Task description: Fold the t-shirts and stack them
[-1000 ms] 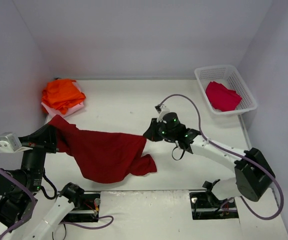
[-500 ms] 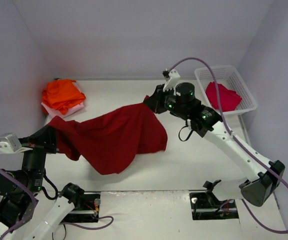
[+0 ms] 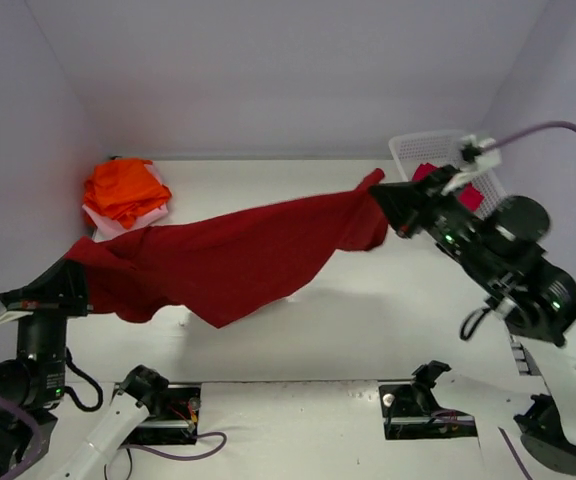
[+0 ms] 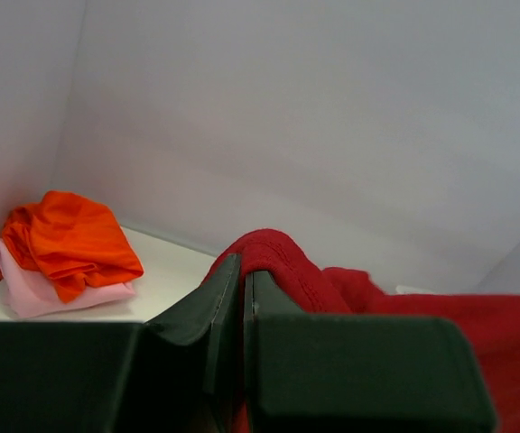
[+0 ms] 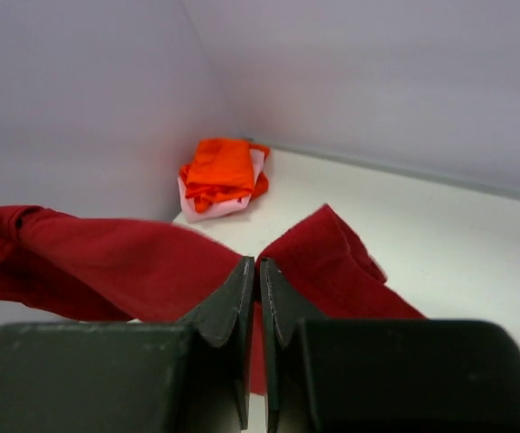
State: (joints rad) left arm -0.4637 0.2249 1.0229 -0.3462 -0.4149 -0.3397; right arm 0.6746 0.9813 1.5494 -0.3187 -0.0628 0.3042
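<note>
While it hangs stretched above the counter (image 3: 398, 320), the dark red t-shirt (image 3: 238, 260) spans between my two arms. The left end effector (image 4: 242, 271) is clamped on its left end, the right end effector (image 5: 258, 271) on its right end. Orange t-shirts (image 3: 123, 188) lie on a pale pink t-shirt (image 4: 34, 293) at the far left corner. A crimson t-shirt (image 3: 473, 197) is in the white basket (image 3: 438, 145).

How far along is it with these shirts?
Looks done: orange shirts piled on a pink shirt, far left. In hand: the dark red shirt, stretched in the air between the left jaws and right jaws, both shut on it. Left: folding it, plus the crimson shirt in the basket.
</note>
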